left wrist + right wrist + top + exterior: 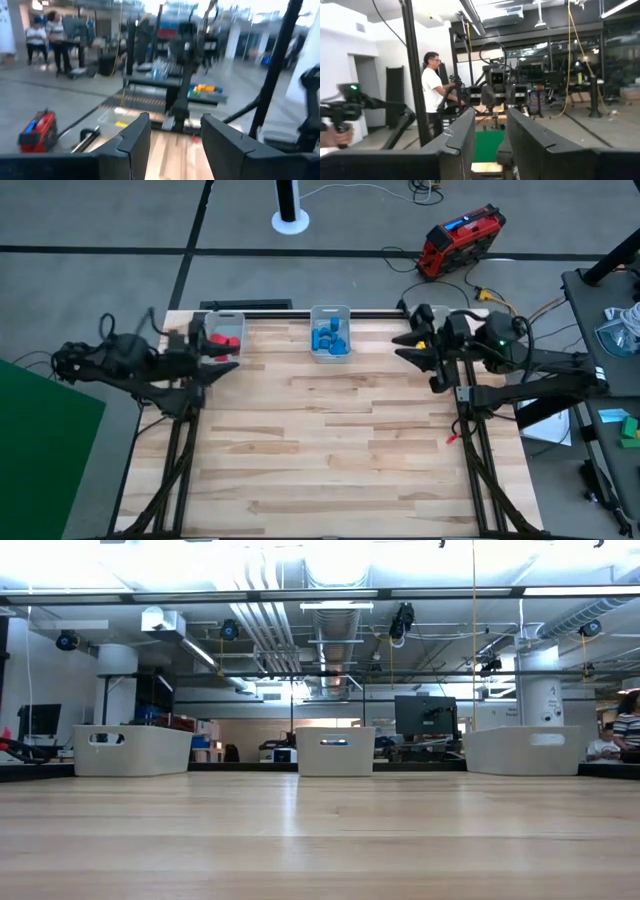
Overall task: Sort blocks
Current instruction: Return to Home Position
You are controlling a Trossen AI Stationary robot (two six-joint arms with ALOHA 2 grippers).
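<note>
- Nearest is the wooden table (330, 460), front planks first.
- Farther back, the left gripper (175, 121) and right gripper (490, 114) hang near its far corners, fingers apart, gripping nothing.
- At the far edge, red blocks (228, 340) sit in the left bin (222, 317), blue blocks (330, 340) in the middle bin (330, 310).

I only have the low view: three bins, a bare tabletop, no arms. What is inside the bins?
Observer: From the high view, the left bin holds red blocks.
Operator: And the middle one?
Observer: The middle bin holds blue blocks.
Operator: Where are the arms?
Observer: Both are at the far edge: the left tool at the left bin, the right tool near the far right corner, each open.
</note>
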